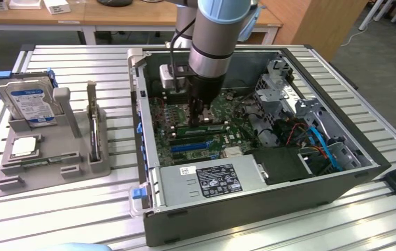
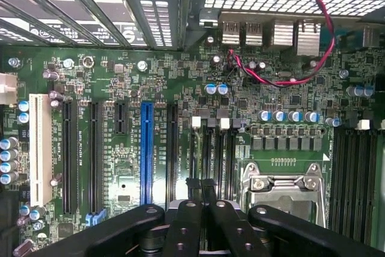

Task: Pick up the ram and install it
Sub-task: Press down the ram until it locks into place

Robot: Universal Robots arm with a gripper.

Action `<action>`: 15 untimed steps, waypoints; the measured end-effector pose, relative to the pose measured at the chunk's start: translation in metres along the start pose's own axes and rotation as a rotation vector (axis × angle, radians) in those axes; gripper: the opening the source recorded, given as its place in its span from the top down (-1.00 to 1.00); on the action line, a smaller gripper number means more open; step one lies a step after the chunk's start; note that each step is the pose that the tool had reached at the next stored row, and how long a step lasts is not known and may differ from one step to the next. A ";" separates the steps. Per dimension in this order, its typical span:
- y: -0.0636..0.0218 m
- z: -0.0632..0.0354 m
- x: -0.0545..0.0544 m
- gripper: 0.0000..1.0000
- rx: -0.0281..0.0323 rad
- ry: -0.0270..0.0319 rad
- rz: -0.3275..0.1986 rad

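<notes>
My fingers (image 1: pixel 196 119) are fully closed, tip against tip, and hang inside the open computer case (image 1: pixel 253 209), low over the motherboard (image 2: pixel 180 88) near the case's middle. In the wrist view the tips (image 2: pixel 200 185) meet with no green board edge visible between them, so I cannot confirm that anything is pinched there. The ram (image 1: pixel 209 127) lies inside the case directly beneath my fingers, set lengthwise along a memory slot. I cannot tell whether my tips touch it or whether it is fully seated. It is a slim, long green circuit-board stick, seen edge-on, with small dark parts along it. A similar green stick (image 1: pixel 43 162) appears to rest in the grey parts holder (image 1: pixel 51 172) on the tabletop (image 1: pixel 79 209), outside the case on the exterior view's left. Handling, as I judge it: the ram is light and stiff but thin, and it is likely to crack or bend if loaded unevenly. Its flat faces carry chips and its lower edge carries contacts; avoid both. Take hold across the two long faces near the middle of the upper edge, keep the stick upright and square to the slot, and apply pressure straight down, never sideways.
</notes>
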State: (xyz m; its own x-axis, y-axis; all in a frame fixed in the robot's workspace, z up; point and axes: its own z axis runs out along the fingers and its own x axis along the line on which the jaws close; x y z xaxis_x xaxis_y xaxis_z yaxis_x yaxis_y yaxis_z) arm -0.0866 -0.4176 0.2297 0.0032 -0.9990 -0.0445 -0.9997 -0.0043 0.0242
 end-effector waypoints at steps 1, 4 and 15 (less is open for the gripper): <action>0.0002 0.0004 0.000 0.80 -0.0001 0.0000 0.000; 0.0007 0.0015 0.000 0.80 -0.0001 0.0001 0.000; 0.0013 0.0038 0.000 0.80 -0.0002 0.0001 0.000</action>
State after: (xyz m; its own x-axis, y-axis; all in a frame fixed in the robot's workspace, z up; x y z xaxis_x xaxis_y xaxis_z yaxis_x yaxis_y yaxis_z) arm -0.0880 -0.4176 0.2259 0.0032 -0.9990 -0.0444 -0.9997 -0.0043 0.0244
